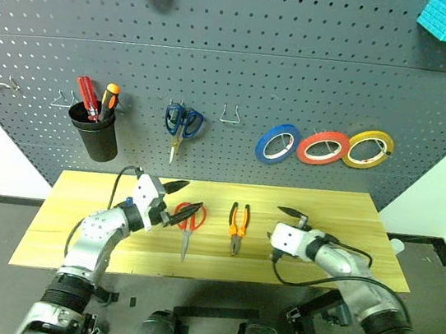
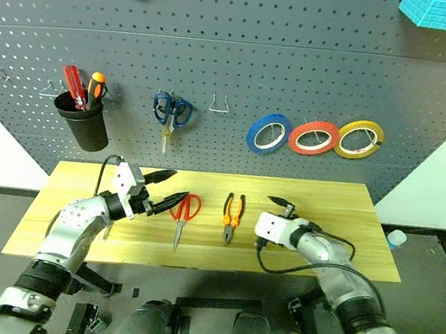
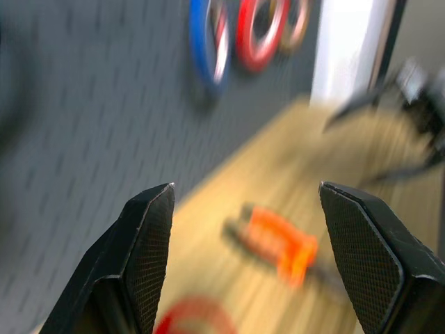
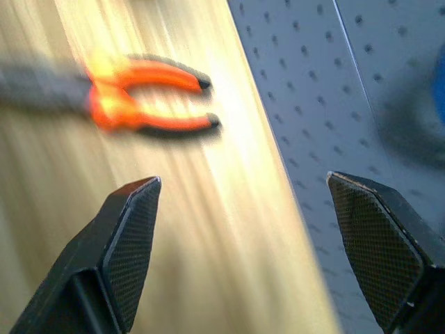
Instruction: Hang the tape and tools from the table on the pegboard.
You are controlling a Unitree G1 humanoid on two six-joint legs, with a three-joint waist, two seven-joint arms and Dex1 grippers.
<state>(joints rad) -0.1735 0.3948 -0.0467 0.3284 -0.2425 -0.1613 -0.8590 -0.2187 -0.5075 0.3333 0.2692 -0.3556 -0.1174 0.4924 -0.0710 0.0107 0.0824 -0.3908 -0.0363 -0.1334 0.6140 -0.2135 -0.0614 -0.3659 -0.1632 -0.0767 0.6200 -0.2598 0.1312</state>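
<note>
pliers (image 1: 237,225) mid-table (image 1: 350,210), clear all round

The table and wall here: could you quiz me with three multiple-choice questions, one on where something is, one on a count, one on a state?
1. Where do the red-handled scissors lie?
A. on the table, beside the pliers
B. in the black cup
C. on a pegboard hook

2. How many tape rings hang on the pegboard?
A. one
B. three
C. five

3. How is the right gripper?
A. shut on the pliers
B. shut, empty
C. open, empty

Answers: 1 A, they lie flat on the wood left of the pliers; 2 B, blue, red-orange, yellow; 3 C, its fingers stand apart with nothing between.
</note>
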